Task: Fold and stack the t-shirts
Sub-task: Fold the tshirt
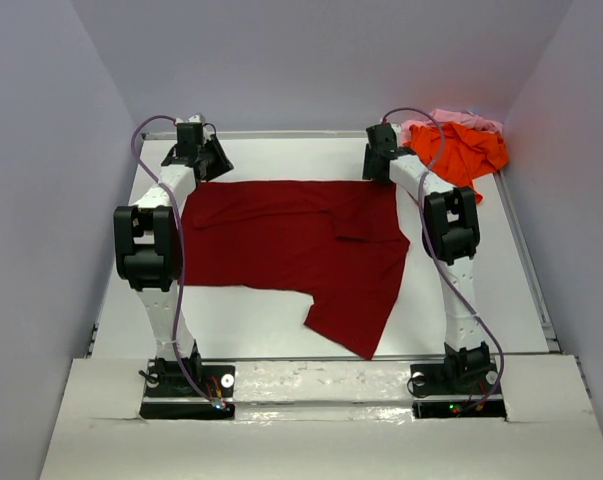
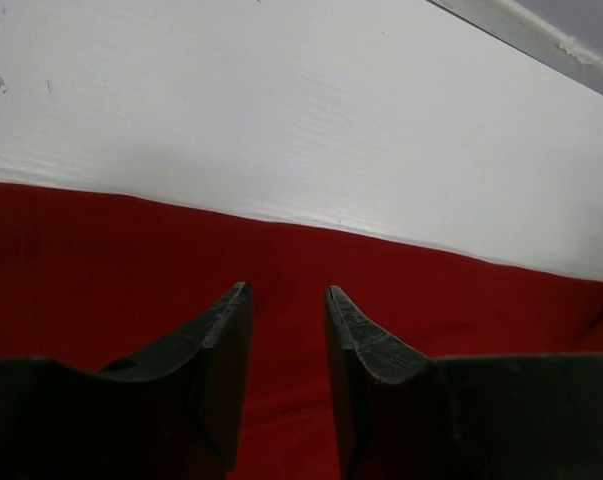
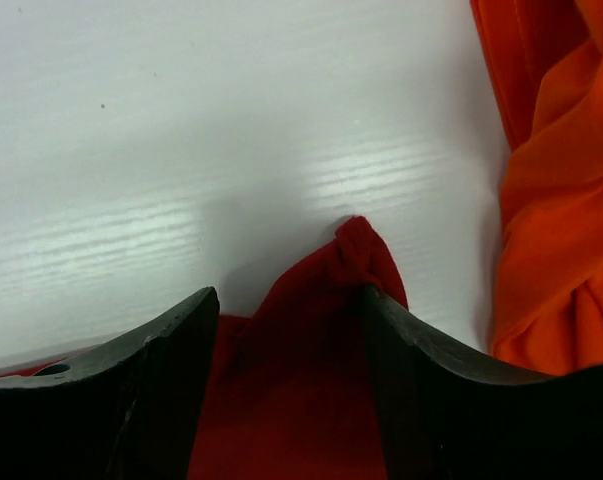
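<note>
The dark red t-shirt (image 1: 281,240) lies spread on the white table, one lower corner trailing toward the near edge. My left gripper (image 1: 203,165) hovers at its far left edge; in the left wrist view the left gripper (image 2: 287,290) is open, with flat red cloth (image 2: 111,250) beneath it. My right gripper (image 1: 379,160) is at the shirt's far right corner. There the right gripper (image 3: 287,292) is open, and a raised peak of red cloth (image 3: 321,340) between the fingers leans on the right one. The orange t-shirt (image 1: 461,150) (image 3: 561,200) lies crumpled at the far right, over the pale pink one (image 1: 451,118).
The white table (image 1: 281,320) is boxed in by grey walls at the left, back and right. A raised rim (image 1: 526,250) runs along its right side. Both arm bases stand at the near edge.
</note>
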